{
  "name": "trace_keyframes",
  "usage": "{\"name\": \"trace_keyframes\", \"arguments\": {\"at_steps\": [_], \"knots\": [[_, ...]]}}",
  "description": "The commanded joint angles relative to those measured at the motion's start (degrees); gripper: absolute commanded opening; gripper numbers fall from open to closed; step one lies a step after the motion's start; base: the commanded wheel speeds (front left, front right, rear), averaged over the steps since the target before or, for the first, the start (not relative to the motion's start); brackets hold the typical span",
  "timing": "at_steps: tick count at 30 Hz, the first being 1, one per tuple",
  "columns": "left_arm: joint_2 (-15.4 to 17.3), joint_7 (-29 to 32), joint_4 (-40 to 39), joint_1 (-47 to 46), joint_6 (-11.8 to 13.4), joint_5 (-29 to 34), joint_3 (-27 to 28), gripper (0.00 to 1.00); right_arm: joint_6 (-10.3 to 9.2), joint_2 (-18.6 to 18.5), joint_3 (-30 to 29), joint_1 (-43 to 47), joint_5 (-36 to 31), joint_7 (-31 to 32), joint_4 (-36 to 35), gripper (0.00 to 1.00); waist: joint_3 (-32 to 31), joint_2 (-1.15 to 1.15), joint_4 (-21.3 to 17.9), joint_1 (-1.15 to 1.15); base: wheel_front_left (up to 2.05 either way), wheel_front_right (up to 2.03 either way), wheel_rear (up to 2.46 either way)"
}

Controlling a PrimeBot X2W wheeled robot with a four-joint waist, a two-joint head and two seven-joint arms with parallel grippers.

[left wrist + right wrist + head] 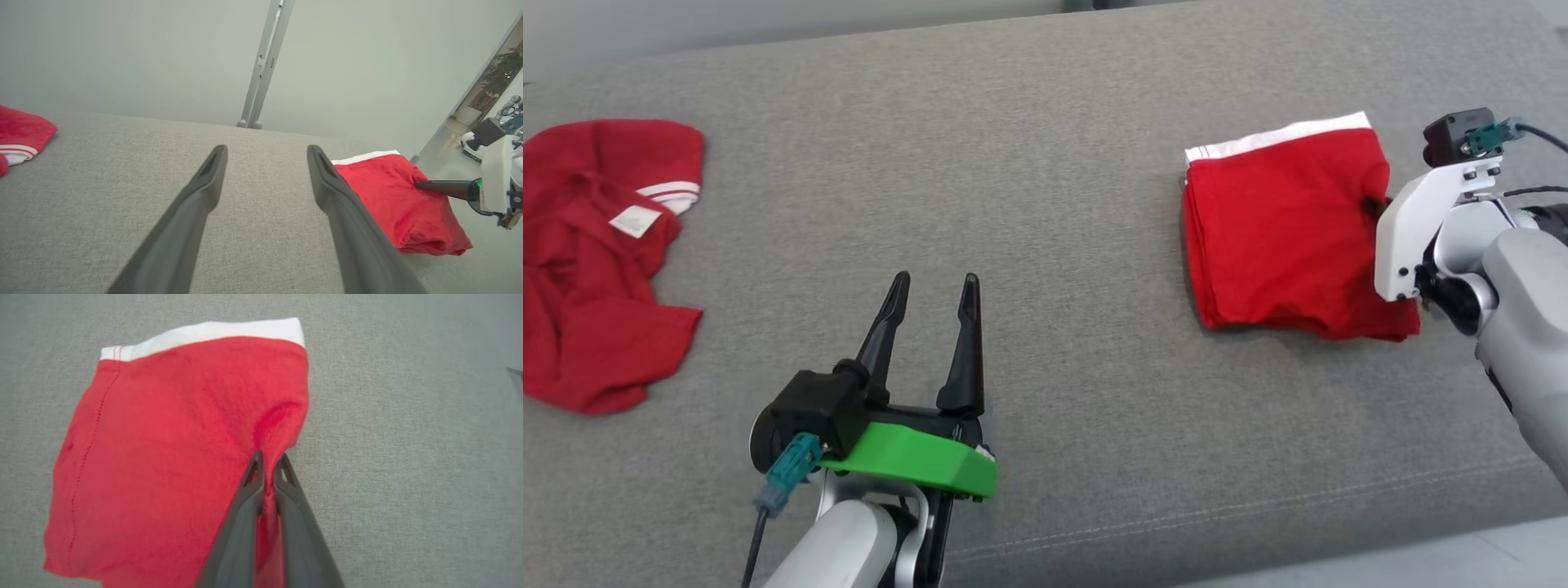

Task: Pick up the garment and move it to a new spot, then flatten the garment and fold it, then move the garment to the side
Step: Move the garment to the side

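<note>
The garment (1278, 229) is a red shirt folded into a thick rectangle with a white band along its far edge, lying on the right of the grey cushion. My right gripper (269, 459) is shut on the garment's (171, 441) right edge, with a pinch of red cloth puckered between its fingertips; in the head view the right gripper (1376, 204) reaches in from the right. The left wrist view shows the garment (402, 204) with the right arm's finger pressed into it. My left gripper (935, 290) hovers open over bare cushion at the lower middle, holding nothing.
A second red garment (596, 253) with white trim and a label lies crumpled at the cushion's left end, also in the left wrist view (20, 132). The grey cushion (1045, 163) spans the scene. A grey pole (265, 65) stands behind it against the wall.
</note>
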Motion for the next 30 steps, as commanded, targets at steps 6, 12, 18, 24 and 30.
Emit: {"name": "trace_keyframes", "arguments": {"at_steps": [6, 12, 18, 24, 30], "knots": [[0.9, 1.1, -0.7, -3.1, 0.0, 1.5, -0.6, 1.0, -0.08, -1.4, -0.6, -3.6, -0.5, -1.9, 0.2, 0.0, 4.8, 0.0, -11.7, 0.0, 0.0, 0.0, 0.0], [1.9, 2.2, -1.5, -4.3, 0.2, 2.1, -0.9, 1.0, -0.08, -0.8, -1.2, -6.0, -1.8, -4.3, 1.9, 0.0, 6.9, 0.0, -13.0, 0.0, 0.0, 0.0, 0.0], [2.4, 3.0, -2.3, -5.0, 0.7, 2.7, -1.0, 1.0, -0.09, -0.5, -1.3, -8.7, -5.4, -7.4, 4.7, 0.0, 8.2, 0.0, -11.4, 0.0, 0.0, 0.0, 0.0], [3.3, 3.3, -4.8, -5.9, 1.5, 4.2, -1.2, 1.0, -0.09, -2.3, -3.2, -12.9, -9.7, -10.7, 9.9, 0.0, 9.9, 0.0, -9.1, 0.0, 0.0, 0.0, 0.0], [4.2, 4.5, -7.6, -6.4, 2.1, 4.6, -1.1, 1.0, -0.09, -4.6, -5.4, -16.7, -14.3, -13.9, 15.8, 0.0, 11.9, 0.0, -7.4, 0.0, 0.0, 0.0, 0.0]]}}
